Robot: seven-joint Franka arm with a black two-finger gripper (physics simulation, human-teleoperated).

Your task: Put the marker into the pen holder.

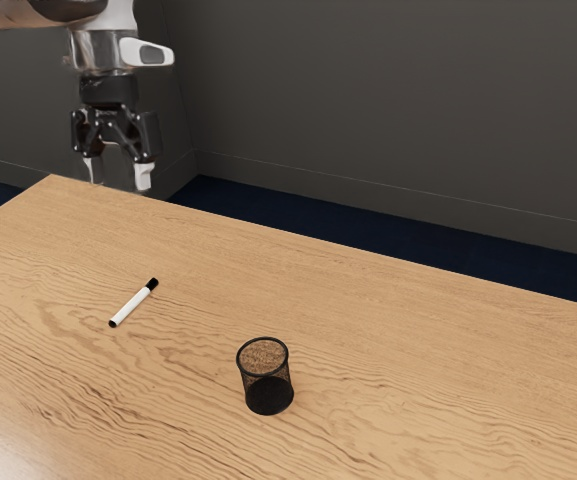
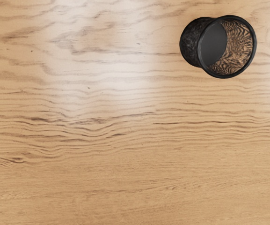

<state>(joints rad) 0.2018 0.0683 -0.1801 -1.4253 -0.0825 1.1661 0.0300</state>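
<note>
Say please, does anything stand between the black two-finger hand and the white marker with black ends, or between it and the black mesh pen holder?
Nothing visible stands between the open hand and the marker, or between the marker and the upright pen holder.

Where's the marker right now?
In the exterior view, the marker lies flat on the wooden table, toward the view's left, with the upright mesh pen holder its nearest neighbour, toward the view's right.

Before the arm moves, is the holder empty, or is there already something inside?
Empty. Both views look into the holder from above, and its inside is bare; the marker lies outside it, on the table.
</note>
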